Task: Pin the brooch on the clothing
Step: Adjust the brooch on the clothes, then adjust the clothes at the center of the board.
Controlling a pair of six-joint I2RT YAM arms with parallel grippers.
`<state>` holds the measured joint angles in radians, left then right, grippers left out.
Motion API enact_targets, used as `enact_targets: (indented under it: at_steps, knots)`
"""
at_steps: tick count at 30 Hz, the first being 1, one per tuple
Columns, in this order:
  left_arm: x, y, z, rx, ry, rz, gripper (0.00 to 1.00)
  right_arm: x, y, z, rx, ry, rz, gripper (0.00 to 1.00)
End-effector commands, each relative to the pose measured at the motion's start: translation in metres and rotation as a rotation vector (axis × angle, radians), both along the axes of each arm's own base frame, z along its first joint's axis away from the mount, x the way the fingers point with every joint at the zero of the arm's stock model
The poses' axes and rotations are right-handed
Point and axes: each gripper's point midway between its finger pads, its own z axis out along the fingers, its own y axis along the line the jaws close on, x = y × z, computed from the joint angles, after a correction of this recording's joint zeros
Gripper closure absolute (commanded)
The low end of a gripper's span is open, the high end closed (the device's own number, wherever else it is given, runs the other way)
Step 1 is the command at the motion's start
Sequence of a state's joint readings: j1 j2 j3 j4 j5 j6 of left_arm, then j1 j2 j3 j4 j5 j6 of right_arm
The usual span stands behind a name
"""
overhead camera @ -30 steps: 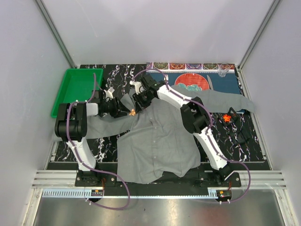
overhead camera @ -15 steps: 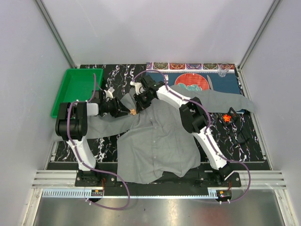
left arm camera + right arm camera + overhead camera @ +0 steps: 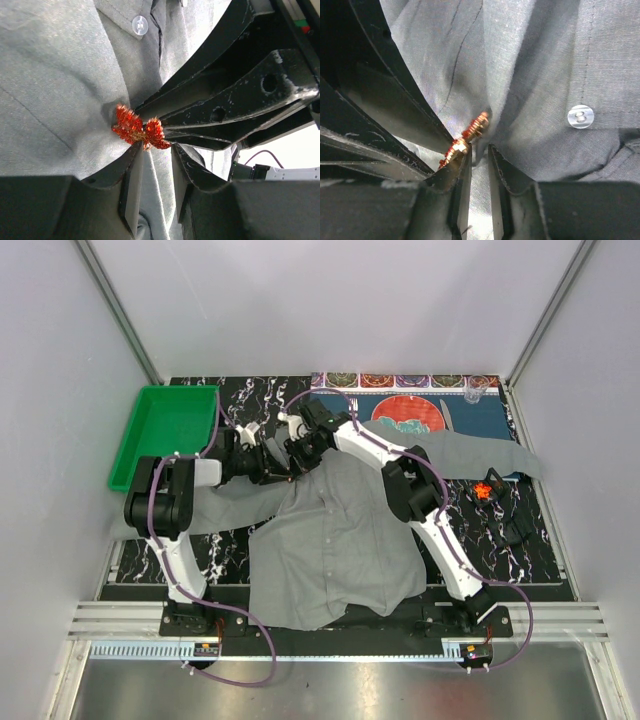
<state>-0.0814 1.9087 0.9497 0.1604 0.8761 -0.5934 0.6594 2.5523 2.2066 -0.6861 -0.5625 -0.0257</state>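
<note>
The clothing (image 3: 330, 540), a grey button-up shirt, lies spread on the dark marbled table. Both grippers meet at its collar end: my left gripper (image 3: 272, 466) comes in from the left and my right gripper (image 3: 297, 452) from behind. The top view hides the brooch between them. In the left wrist view the red-orange brooch (image 3: 137, 131) sits against the shirt (image 3: 55, 85). It touches one fingertip of the left gripper (image 3: 156, 150), whose jaws stand narrowly apart over a ridge of cloth. In the right wrist view the brooch (image 3: 470, 135) shows edge-on beside the right gripper (image 3: 479, 152), whose jaws stand slightly apart over the shirt (image 3: 535, 75).
A green tray (image 3: 150, 440) stands at the back left. A blue patterned placemat (image 3: 470, 420) lies at the back right, partly under a shirt sleeve. A second small orange ornament (image 3: 486, 490) and a black object (image 3: 515, 525) lie on the table at the right.
My left gripper has moved right, up against the right gripper. The brooch that showed at its tip in the top view is now covered. Both pairs of jaws have narrowed.
</note>
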Motion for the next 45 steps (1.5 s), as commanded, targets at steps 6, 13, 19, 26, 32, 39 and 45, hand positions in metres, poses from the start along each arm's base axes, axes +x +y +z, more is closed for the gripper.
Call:
enact_targets:
  at_steps: [6, 13, 19, 26, 32, 39, 45]
  knots:
    - [0.018, -0.008, 0.014, 0.042, -0.109, -0.04, 0.69, 0.025, -0.03, 0.048, 0.05, -0.025, -0.078, 0.63]
    - [0.024, -0.007, 0.003, 0.112, -0.097, -0.058, 0.69, 0.029, -0.05, 0.064, 0.06, -0.009, -0.104, 0.61]
    - [0.024, -0.019, -0.002, 0.178, -0.103, -0.114, 0.69, 0.029, -0.051, 0.069, 0.059, -0.021, -0.103, 0.62]
    - [0.007, 0.002, 0.009, 0.334, -0.145, -0.193, 0.53, 0.023, -0.07, 0.067, -0.004, -0.039, -0.079, 0.63]
    - [0.003, 0.056, 0.025, 0.38, -0.167, -0.103, 0.5, 0.02, -0.084, 0.063, -0.045, -0.054, -0.07, 0.64]
    - [-0.022, 0.079, -0.005, 0.497, -0.092, -0.197, 0.54, 0.003, -0.098, 0.053, -0.099, -0.026, -0.04, 0.65]
    - [-0.022, 0.094, -0.031, 0.581, -0.033, -0.235, 0.54, -0.003, -0.112, 0.035, -0.155, -0.008, -0.057, 0.65]
